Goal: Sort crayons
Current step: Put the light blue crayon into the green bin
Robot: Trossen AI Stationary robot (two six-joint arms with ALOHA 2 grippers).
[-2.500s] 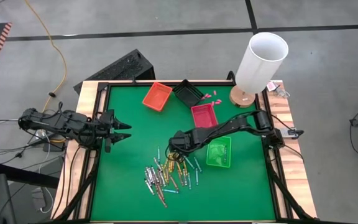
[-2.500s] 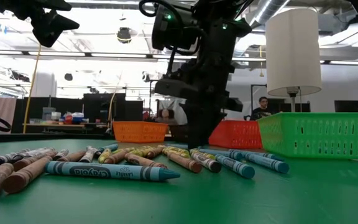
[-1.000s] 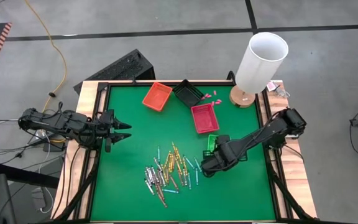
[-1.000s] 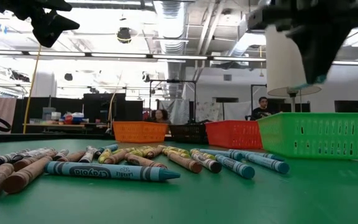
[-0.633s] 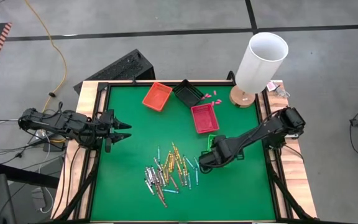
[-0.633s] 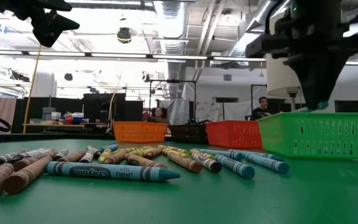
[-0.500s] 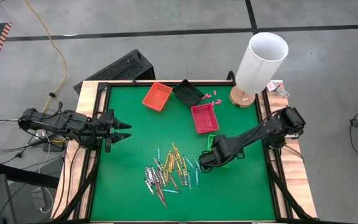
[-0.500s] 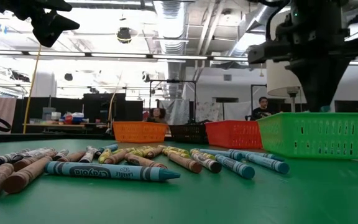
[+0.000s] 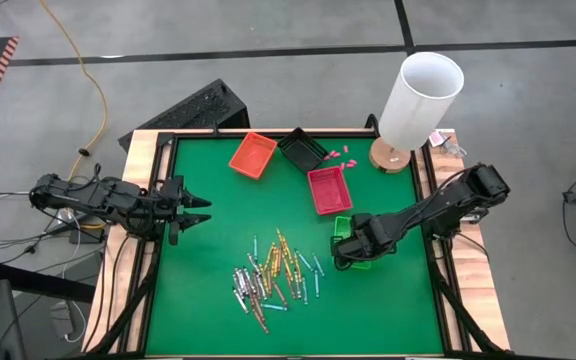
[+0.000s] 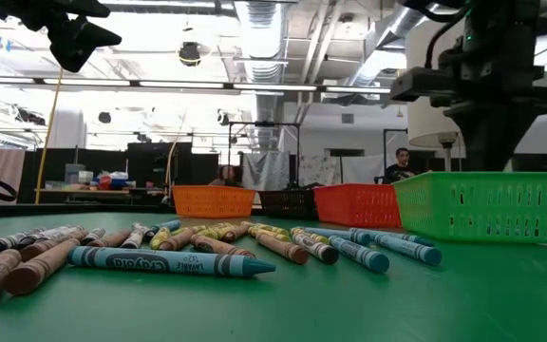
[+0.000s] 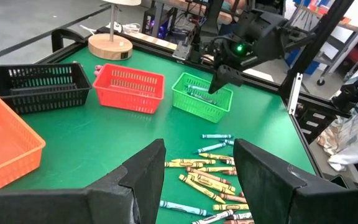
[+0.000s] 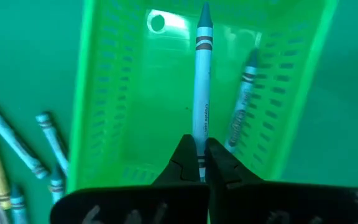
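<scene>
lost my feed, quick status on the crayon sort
Right pincer shut on blue crayon, over green basket. Left pincer open, waiting at table's left. Nothing in the way.

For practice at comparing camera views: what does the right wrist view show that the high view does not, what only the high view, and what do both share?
Only the right wrist view: the right gripper shut on a blue crayon over the green tray, with a second blue crayon lying inside. Only the high view: the left gripper waiting open at the table's left edge, plus the lamp. Both: the green tray and the loose crayons beside it.
</scene>
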